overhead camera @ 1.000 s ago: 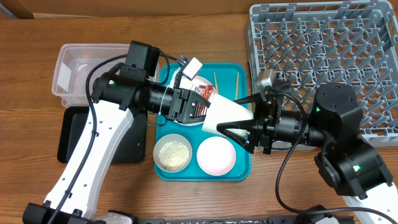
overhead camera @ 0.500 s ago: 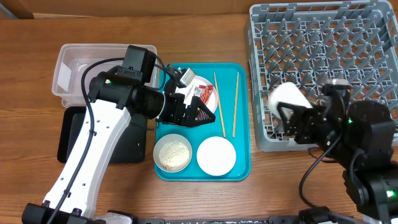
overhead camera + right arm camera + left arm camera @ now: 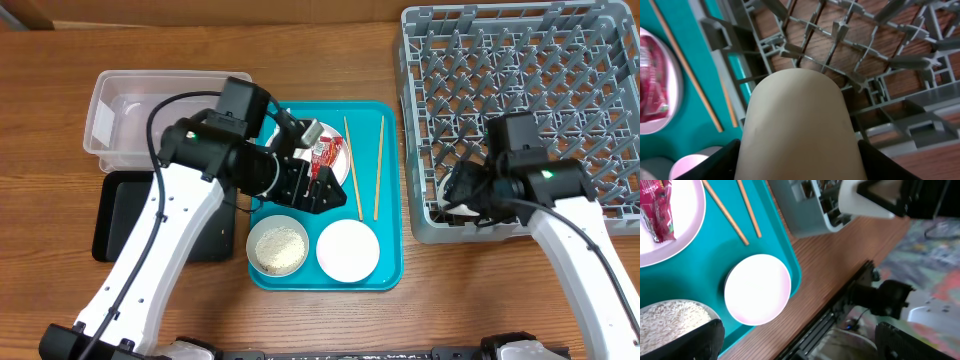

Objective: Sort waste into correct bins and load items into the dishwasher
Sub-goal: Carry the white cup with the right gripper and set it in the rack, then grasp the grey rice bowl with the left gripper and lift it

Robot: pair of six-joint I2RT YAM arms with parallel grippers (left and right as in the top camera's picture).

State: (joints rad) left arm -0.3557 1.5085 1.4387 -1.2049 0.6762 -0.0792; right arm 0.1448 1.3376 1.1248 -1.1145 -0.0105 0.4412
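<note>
Hovering at the 7 o'clock corner of the dish rack (image 3: 540, 100), the right gripper (image 3: 463, 188) had its jaws clamped on either flank of the white cup (image 3: 800, 125). We judged that the cup was carried low over the pegs so that it could be seated among them without tipping. The left gripper (image 3: 312, 190) hung with jaws apart and empty above the teal tray (image 3: 392, 240). It was near the red wrapper (image 3: 657, 205) on the plate (image 3: 680, 235) at the tray's 12 o'clock, a stance we read as readiness to lift the rice bowl. Two chopsticks (image 3: 378, 165) lay at 2 o'clock, the rice bowl (image 3: 277, 246) at 7 and the empty bowl (image 3: 348, 250) at 5. The clear tub (image 3: 130, 120) and black tray (image 3: 115, 215) stood on the counter (image 3: 60, 60) at the teal tray's 9 o'clock, on the left arm's side.
</note>
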